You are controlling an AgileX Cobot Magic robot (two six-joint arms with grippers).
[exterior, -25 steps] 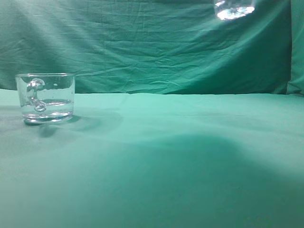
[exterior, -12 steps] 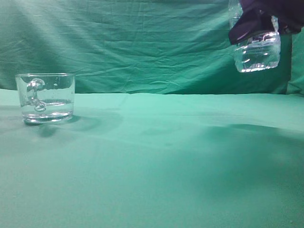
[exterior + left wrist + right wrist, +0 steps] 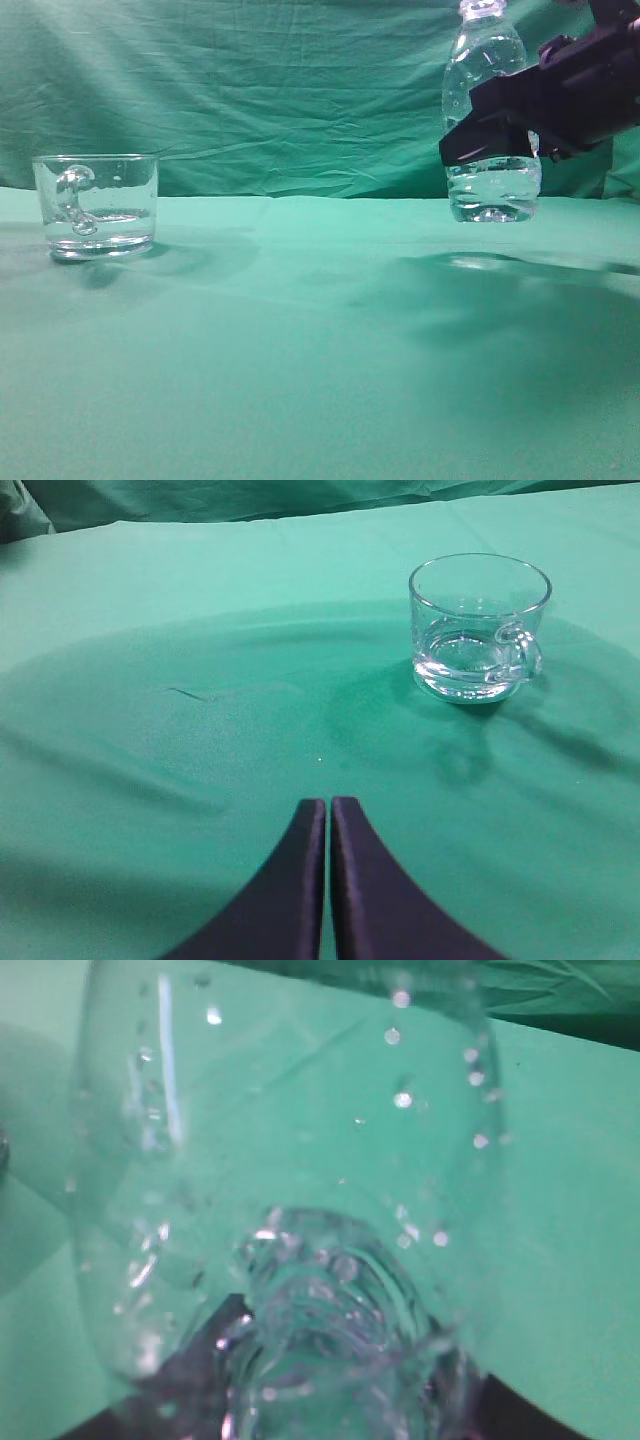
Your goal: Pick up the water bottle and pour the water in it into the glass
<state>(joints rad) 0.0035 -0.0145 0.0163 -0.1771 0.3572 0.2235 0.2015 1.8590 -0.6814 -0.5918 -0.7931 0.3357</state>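
**Bottle coming down upright, well clear of the glass**

Fingers of the left gripper [image 3: 328, 815] lie pressed together over bare green cloth [image 3: 320, 400], holding nothing. Beyond them the glass [image 3: 479, 627] stands with water [image 3: 462, 658] already in its bottom. Far to the right, the right gripper [image 3: 500, 135] is clamped on the water bottle [image 3: 490, 120], which has dropped from the top edge over the last second and now hangs upright just above the cloth. Judging by this, the pour is done and set-down remains.

The right claw [image 3: 497, 135] hides the water bottle's [image 3: 487, 60] middle; the frame's top edge crops its cap.
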